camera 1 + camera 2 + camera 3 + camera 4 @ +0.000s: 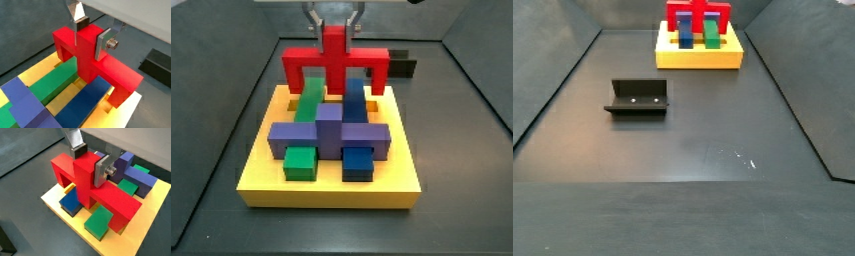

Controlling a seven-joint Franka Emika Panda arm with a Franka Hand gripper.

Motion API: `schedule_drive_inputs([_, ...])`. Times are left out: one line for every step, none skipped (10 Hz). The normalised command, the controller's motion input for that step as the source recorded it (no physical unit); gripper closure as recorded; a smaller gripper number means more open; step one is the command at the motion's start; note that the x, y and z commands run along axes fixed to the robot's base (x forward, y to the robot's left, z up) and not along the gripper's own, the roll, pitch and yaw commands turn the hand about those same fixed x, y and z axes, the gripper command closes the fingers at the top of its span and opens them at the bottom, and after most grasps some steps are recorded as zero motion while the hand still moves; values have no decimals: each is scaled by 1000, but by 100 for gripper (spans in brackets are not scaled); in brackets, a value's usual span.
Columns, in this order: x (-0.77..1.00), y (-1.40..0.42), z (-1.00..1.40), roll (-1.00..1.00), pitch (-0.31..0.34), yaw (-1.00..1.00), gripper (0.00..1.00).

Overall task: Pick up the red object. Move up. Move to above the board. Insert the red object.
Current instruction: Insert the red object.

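The red object [334, 60] is a bright red arch with a central upright stub. It also shows in both wrist views [100, 65] [87, 185] and small in a side view [698, 17]. My gripper [92, 32] [91, 160] [334, 22] comes from above and is shut on the stub, one silver finger on each side. The arch hangs level over the far end of the yellow board [331, 190] [698, 58] [32, 74] [143, 213]. Its legs straddle a green bar [309, 100] and a blue bar [354, 100]. I cannot tell whether the legs touch the board.
A purple cross-shaped block [329, 130] and the near ends of the green and blue bars [358, 160] sit in the board's near half. The dark fixture [637, 97] [157, 62] stands on the grey floor apart from the board. Grey walls enclose the floor.
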Motion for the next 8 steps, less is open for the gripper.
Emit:
schedule_drive_inputs([0, -131, -126, 9, -83, 0, 100])
schedule_drive_inputs([-74, -80, -200, 23, -109, 23, 100])
schedule_drive_inputs([-163, -29, -83, 50, -66, 0, 100])
schedule_drive_inputs([-169, -31, 0, 33, -14, 0, 100])
schedule_drive_inputs([-29, -23, -40, 43, -20, 0, 100])
schedule_drive_inputs([109, -57, -186, 66, 0, 0, 100])
schedule_drive_inputs([200, -23, -137, 57, 0, 0, 100])
schedule_drive_inputs([309, 0, 0, 17, 27, 0, 100])
